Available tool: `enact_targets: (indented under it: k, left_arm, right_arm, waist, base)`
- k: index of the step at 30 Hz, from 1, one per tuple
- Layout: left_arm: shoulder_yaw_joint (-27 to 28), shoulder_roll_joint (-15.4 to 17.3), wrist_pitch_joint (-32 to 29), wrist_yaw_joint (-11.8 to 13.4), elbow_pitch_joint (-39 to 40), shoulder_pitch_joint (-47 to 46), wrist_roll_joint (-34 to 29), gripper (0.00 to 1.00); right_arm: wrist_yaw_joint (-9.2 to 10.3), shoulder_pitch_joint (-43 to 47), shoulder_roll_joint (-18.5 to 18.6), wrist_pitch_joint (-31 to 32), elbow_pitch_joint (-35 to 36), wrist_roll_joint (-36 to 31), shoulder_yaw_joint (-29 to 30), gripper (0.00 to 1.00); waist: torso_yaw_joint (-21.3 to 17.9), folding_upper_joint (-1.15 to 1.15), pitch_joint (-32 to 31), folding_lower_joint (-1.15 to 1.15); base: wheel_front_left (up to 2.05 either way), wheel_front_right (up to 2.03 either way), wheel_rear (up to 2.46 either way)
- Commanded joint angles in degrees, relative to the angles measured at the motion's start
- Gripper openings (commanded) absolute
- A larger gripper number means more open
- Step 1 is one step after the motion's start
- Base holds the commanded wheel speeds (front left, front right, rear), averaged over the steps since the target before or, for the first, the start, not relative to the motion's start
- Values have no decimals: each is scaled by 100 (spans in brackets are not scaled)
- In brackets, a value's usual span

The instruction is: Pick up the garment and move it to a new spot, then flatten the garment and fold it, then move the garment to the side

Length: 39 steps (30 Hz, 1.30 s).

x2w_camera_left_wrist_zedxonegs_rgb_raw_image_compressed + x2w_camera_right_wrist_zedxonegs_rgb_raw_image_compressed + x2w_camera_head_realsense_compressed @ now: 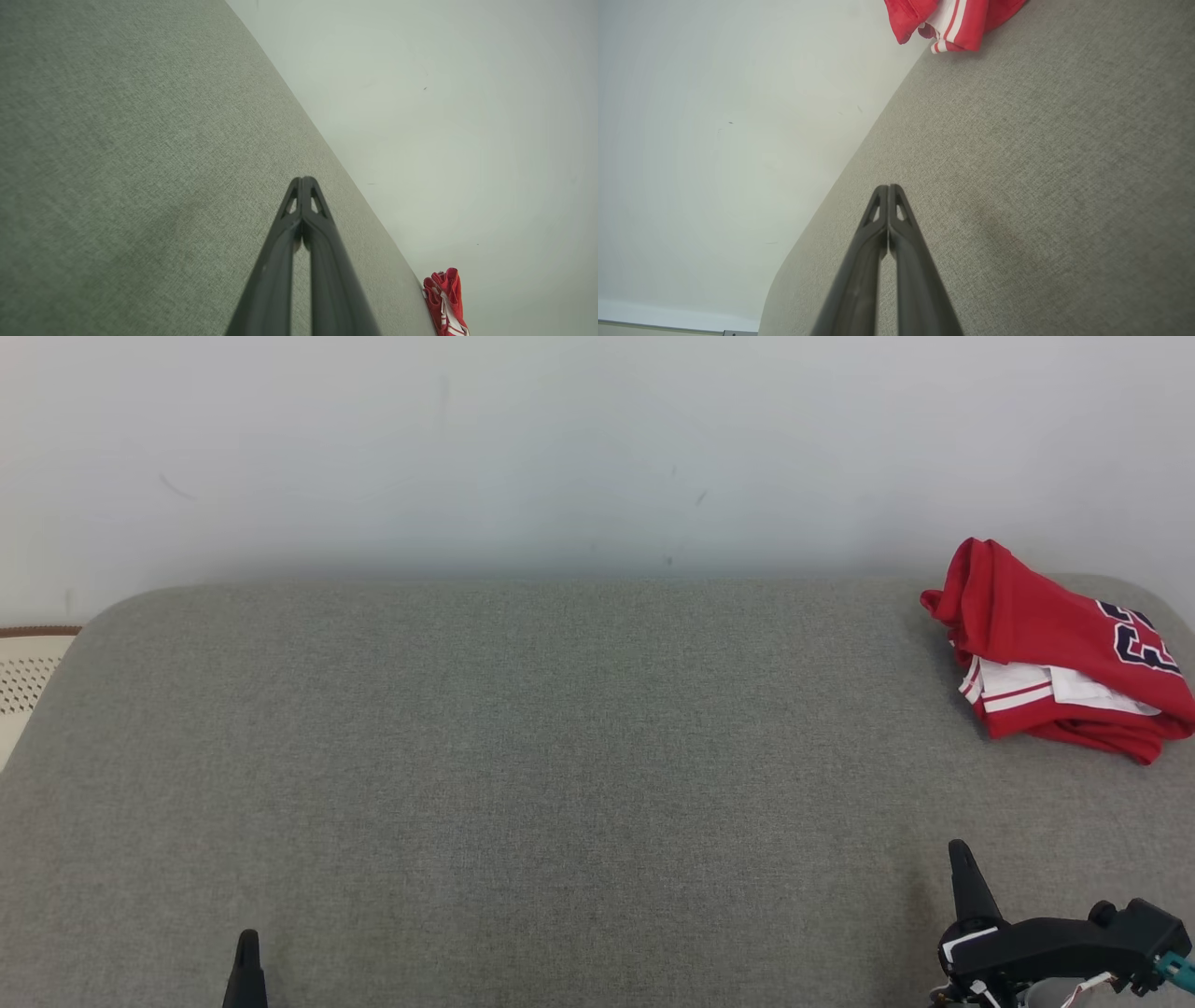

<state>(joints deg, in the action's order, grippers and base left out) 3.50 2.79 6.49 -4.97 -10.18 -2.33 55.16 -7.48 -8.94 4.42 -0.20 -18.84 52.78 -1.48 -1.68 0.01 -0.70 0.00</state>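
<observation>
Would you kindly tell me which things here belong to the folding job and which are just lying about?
Job:
- red jersey, bunched at the far right
- grey cushion it lies on
- left fingers and right fingers, both shut, holding nothing

Lying about:
- cream perforated thing at the left edge, off the cushion

Bright even diffuse light, faint soft shadows on the grey upholstery (994, 224), wrist views wide-angle stretched

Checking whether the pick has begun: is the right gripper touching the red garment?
Apart. The head view shows a wide stretch of grey cushion between the right gripper and the red garment.
</observation>
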Motion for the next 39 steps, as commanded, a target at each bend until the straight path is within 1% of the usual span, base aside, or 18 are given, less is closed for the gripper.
enact_targets:
  k: [1, 18, 39]
  left_arm:
    - [35, 8, -27, -41, 21, -126, 150, 0]
    - [89, 10, -235, -110, -230, -346, 1253, 0]
    - [140, 11, -442, -176, -483, -565, 2329, 0]
  right_arm:
    - [-2, -129, 49, 33, 21, 152, 25, 0]
    - [-2, -429, 47, 362, -240, 1350, 252, 0]
    - [-2, -703, 28, 690, -504, 2497, 496, 0]
  waist:
    - [2, -1, 1, 0]
    - [44, -1, 27, 0]
    - [93, -1, 56, 0]
  base:
    - [0, 0, 0]
    - [0, 0, 0]
    - [0, 0, 0]
